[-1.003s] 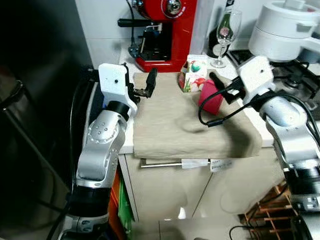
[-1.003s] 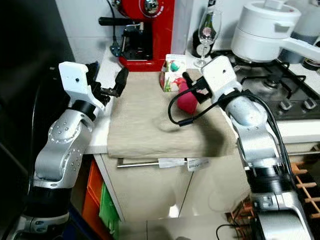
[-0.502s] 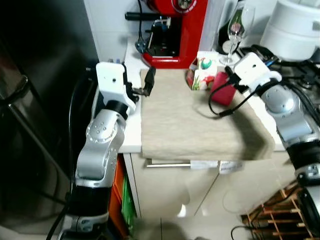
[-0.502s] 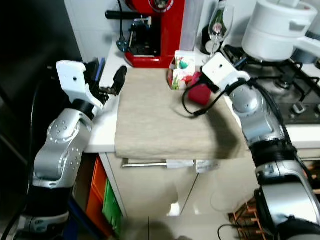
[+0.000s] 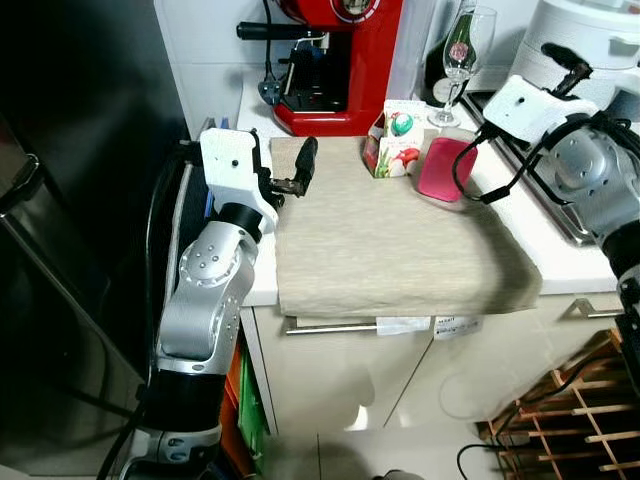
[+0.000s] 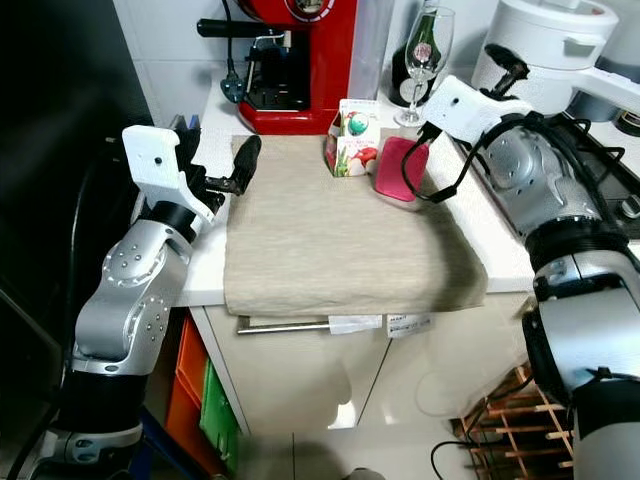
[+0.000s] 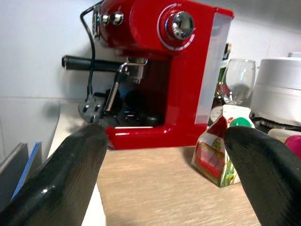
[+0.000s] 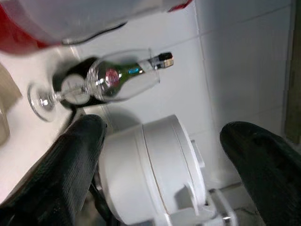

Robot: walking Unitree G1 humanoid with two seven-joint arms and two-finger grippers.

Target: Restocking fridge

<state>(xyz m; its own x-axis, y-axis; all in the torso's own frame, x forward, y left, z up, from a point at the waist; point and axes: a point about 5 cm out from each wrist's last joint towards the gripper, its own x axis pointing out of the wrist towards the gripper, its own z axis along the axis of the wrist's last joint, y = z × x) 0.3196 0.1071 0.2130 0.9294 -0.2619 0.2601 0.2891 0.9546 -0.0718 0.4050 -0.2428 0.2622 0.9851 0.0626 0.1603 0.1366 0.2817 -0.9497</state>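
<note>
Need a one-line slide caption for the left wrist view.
Open left gripper over the beige cloth, facing a red espresso machine and small juice carton.

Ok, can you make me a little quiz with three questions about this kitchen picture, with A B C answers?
1. Where does the small carton stand?
A. on the beige cloth, next to the pink cup
B. on the stove
C. on the floor

2. What colour is the coffee machine?
A. blue
B. red
C. yellow

3. How are the fingers of the left gripper?
A. shut on the carton
B. shut on the wine glass
C. open, holding nothing

Answers:
1 A: the carton sits at the back of the beige cloth, beside the pink cup.
2 B: its body is bright red.
3 C: the left wrist view shows a wide gap between the two black fingers, with nothing in it.
</note>
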